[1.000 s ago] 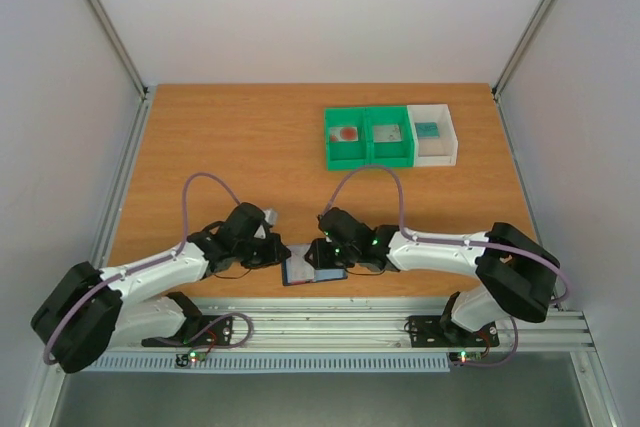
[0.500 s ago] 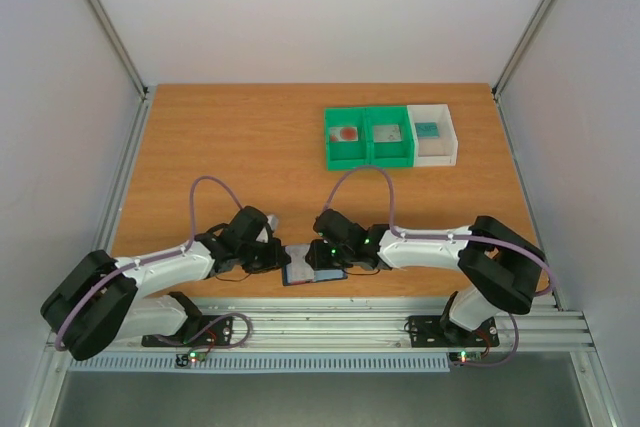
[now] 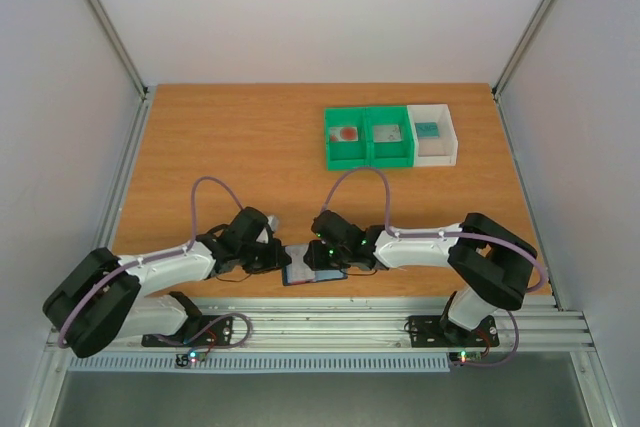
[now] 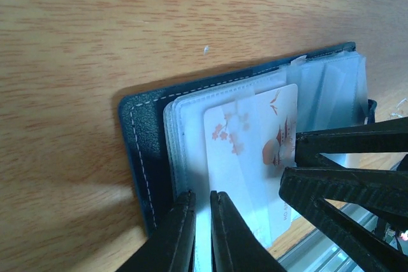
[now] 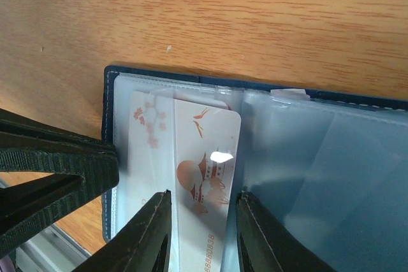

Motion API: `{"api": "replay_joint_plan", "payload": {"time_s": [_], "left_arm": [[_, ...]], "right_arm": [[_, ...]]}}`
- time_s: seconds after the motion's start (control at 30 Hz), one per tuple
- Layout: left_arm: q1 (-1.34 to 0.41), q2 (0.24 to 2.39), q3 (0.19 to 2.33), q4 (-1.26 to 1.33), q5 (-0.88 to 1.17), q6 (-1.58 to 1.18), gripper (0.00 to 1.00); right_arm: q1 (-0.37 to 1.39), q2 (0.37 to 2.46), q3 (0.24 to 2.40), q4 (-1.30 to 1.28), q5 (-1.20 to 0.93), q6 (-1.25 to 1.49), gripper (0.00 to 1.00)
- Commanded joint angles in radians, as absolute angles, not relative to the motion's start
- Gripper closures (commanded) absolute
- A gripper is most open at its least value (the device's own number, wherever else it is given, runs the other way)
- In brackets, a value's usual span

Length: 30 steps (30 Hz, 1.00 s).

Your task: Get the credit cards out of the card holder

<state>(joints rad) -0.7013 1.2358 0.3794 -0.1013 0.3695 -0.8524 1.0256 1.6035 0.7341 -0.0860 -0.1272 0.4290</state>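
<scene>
The card holder (image 3: 312, 271) lies open near the table's front edge, its navy cover (image 4: 143, 144) under clear sleeves (image 5: 319, 157). A white credit card (image 5: 207, 157) with red-orange print sticks partly out of a frosted sleeve. My left gripper (image 4: 203, 203) is shut on the pale edge of the card holder's sleeves, beside the card (image 4: 252, 151). My right gripper (image 5: 201, 205) stands partly open over the card, one finger on each side of its bare strip. In the top view, both the left gripper (image 3: 283, 259) and the right gripper (image 3: 322, 252) meet over the holder.
A green two-part bin (image 3: 368, 137) and a white bin (image 3: 432, 135) stand at the back right, each part with a small flat thing inside. The table's front edge and a metal rail (image 3: 330, 322) run just in front of the holder.
The right arm's elbow has folded in to the left and the left arm has edged right. The card holder has stayed in place.
</scene>
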Motion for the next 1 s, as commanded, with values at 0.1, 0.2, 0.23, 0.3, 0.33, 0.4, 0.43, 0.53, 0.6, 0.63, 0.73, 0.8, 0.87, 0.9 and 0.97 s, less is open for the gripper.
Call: {"api": "replay_joint_plan", "payload": {"time_s": [0.1, 0.2, 0.23, 0.3, 0.33, 0.4, 0.43, 0.53, 0.6, 0.63, 0.73, 0.8, 0.87, 0.9, 0.97], "left_arm": [[-0.699, 1.242, 0.373, -0.086, 0.341, -0.838, 0.91], [-0.699, 1.232, 0.358, -0.09, 0.331, -0.842, 0.91], [-0.699, 1.232, 0.354, -0.093, 0.326, -0.841, 0.91], [-0.699, 1.233, 0.353, -0.1, 0.317, -0.839, 0.91], [-0.699, 1.236, 0.353, -0.1, 0.315, -0.837, 0.91], [-0.699, 1.246, 0.355, -0.101, 0.31, -0.837, 0.91], [-0.699, 1.251, 0.359, -0.103, 0.309, -0.837, 0.91], [-0.699, 1.256, 0.366, -0.113, 0.303, -0.842, 0.91], [-0.699, 1.255, 0.365, -0.119, 0.295, -0.845, 0.91], [-0.699, 1.253, 0.364, -0.121, 0.293, -0.848, 0.91], [-0.699, 1.25, 0.361, -0.127, 0.283, -0.848, 0.91], [-0.699, 1.248, 0.358, -0.134, 0.278, -0.848, 0.91], [-0.699, 1.248, 0.359, -0.14, 0.279, -0.847, 0.91], [-0.699, 1.246, 0.361, -0.147, 0.278, -0.846, 0.91], [-0.699, 1.239, 0.365, -0.16, 0.273, -0.839, 0.91]], "right_arm": [[1.024, 1.641, 0.715, -0.054, -0.114, 0.45, 0.73], [1.024, 1.637, 0.702, -0.045, -0.112, 0.454, 0.77], [1.024, 1.633, 0.697, -0.042, -0.109, 0.455, 0.79], [1.024, 1.625, 0.691, -0.045, -0.105, 0.453, 0.83], [1.025, 1.619, 0.688, -0.048, -0.103, 0.45, 0.85], [1.024, 1.603, 0.68, -0.049, -0.098, 0.444, 0.9], [1.023, 1.598, 0.676, -0.051, -0.094, 0.441, 0.92], [1.023, 1.58, 0.662, -0.065, -0.077, 0.433, 0.96], [1.022, 1.566, 0.653, -0.071, -0.068, 0.435, 0.99], [1.021, 1.562, 0.65, -0.072, -0.066, 0.435, 0.99], [1.019, 1.549, 0.644, -0.074, -0.059, 0.432, 0.99], [1.017, 1.543, 0.643, -0.078, -0.06, 0.432, 0.99], [1.017, 1.537, 0.643, -0.08, -0.066, 0.43, 0.99], [1.017, 1.529, 0.643, -0.084, -0.066, 0.428, 0.99], [1.017, 1.515, 0.644, -0.098, -0.062, 0.424, 0.99]]}}
